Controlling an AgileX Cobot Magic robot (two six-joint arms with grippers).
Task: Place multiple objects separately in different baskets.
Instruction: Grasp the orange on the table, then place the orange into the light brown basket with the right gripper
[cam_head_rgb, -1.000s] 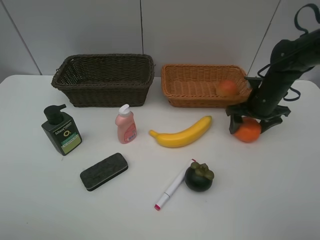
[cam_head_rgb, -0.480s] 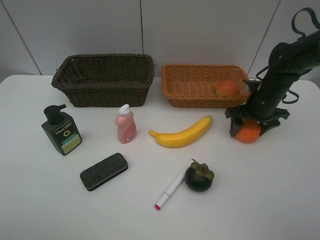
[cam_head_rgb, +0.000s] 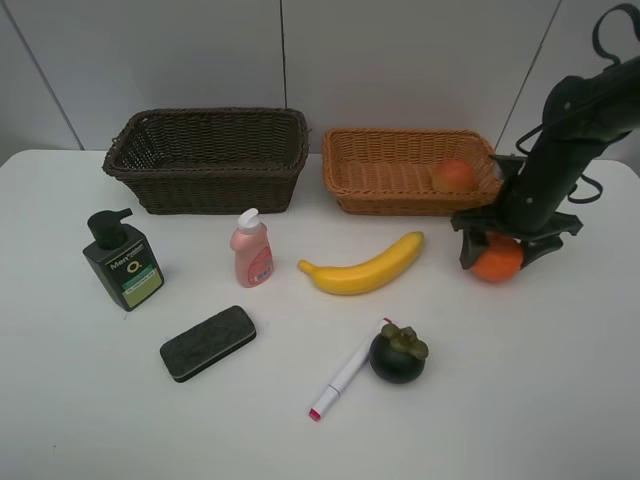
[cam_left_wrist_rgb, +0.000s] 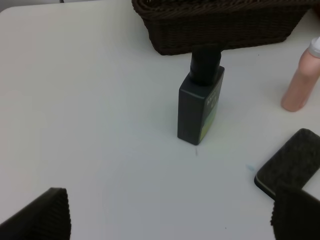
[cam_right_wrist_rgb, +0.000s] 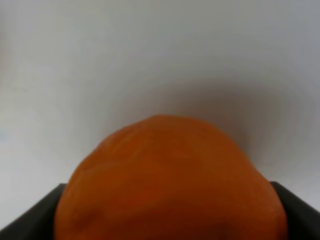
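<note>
Between the jaws of the right gripper (cam_head_rgb: 497, 258) the orange (cam_head_rgb: 499, 264) is gripped; the left gripper (cam_left_wrist_rgb: 169, 215) is spread wide.

Two matte black arms, though only one can be seen properly from across the table.

The right arm (cam_head_rgb: 560, 150) is black all over, built of thick rounded tube sections with a bulkier housing at the joint. Thin black cables (cam_head_rgb: 600, 25) loop loosely off its upper part, and another curls out beside the forearm. The right claw (cam_head_rgb: 503, 252) is a flat black crossbar carrying two short, angular fingers (cam_head_rgb: 467, 250); seen close from the wrist, these look dark grey and flat-sided. Of the left claw (cam_left_wrist_rgb: 170, 220) only two fingertips (cam_left_wrist_rgb: 45, 215) show, charcoal black with finely ribbed, rubbery-looking edges.
</note>
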